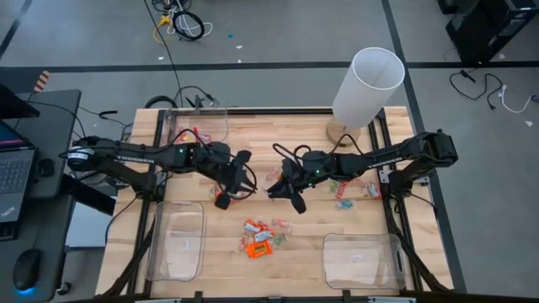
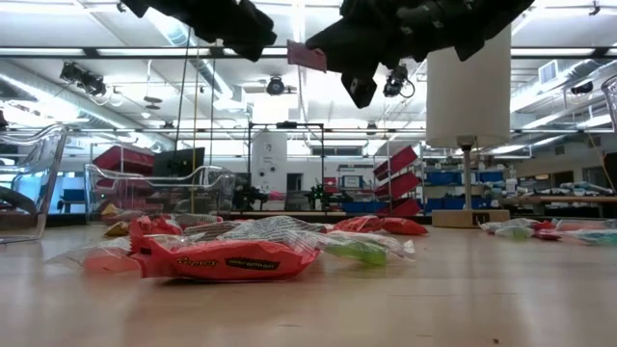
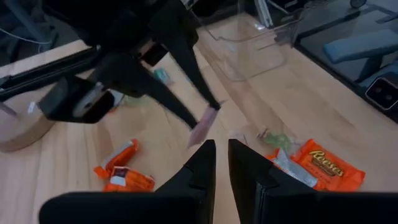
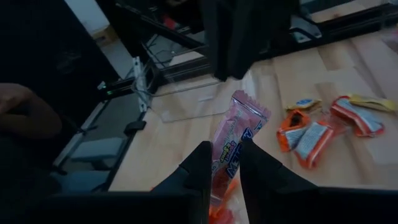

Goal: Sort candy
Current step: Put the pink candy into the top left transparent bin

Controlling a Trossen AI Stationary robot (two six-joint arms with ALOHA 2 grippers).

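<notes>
My right gripper (image 4: 225, 149) is shut on a pink wrapped candy (image 4: 233, 134) and holds it high above the table's middle, as the low view shows (image 2: 307, 55). My left gripper (image 3: 222, 149) faces it from the table's left. Its fingers are slightly open with nothing between them, just short of the candy's free end (image 3: 202, 127). On the table below lie orange candies (image 1: 257, 240) near the front, with more candies (image 1: 349, 189) under the right arm. My right gripper pinches the pink candy's wrapper (image 4: 224, 163) between its two fingers, along the candy's length. The fingers come from the table's right, slanting a little downward. The candy's crimped far end (image 4: 250, 104) sticks out past the fingertips, lifted clear of the table.
Clear plastic bins stand at the near left (image 1: 177, 240), the near right (image 1: 362, 259) and the far left (image 1: 200, 126). A tall white cylinder on a wooden foot (image 1: 366, 84) stands at the far right. More orange and green candies (image 3: 311, 165) lie near the front.
</notes>
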